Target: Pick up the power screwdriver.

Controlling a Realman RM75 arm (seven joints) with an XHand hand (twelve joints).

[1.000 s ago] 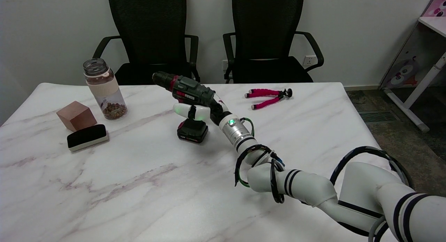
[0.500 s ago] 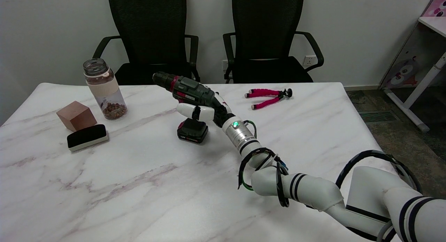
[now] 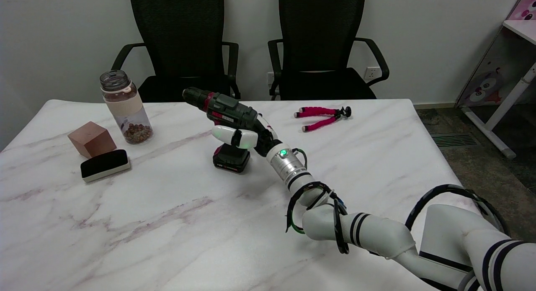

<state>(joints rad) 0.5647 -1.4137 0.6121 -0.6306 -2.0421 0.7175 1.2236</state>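
The right hand (image 3: 245, 134) reaches in from the lower right and wraps around the handle of the power screwdriver (image 3: 224, 119), a white finger (image 3: 230, 135) curling across the front of the grip while the rest of the hand sits behind it. The hand is grasping the tool. The screwdriver stands upright near the middle of the desk (image 3: 167, 224), its battery base low against the marble top; whether the base touches the surface cannot be told. Its nose points toward ten o'clock.

At nine o'clock from the tool stands a clear bottle (image 3: 125, 106) with brown bits inside, and beside it, further toward eight o'clock, a brown cube (image 3: 92, 138) and a black eraser (image 3: 104, 164) lie close together. At two o'clock from the screwdriver, well apart, lies a pink tripod (image 3: 320, 116). Two black chairs (image 3: 180, 44) stand behind the desk's far edge.
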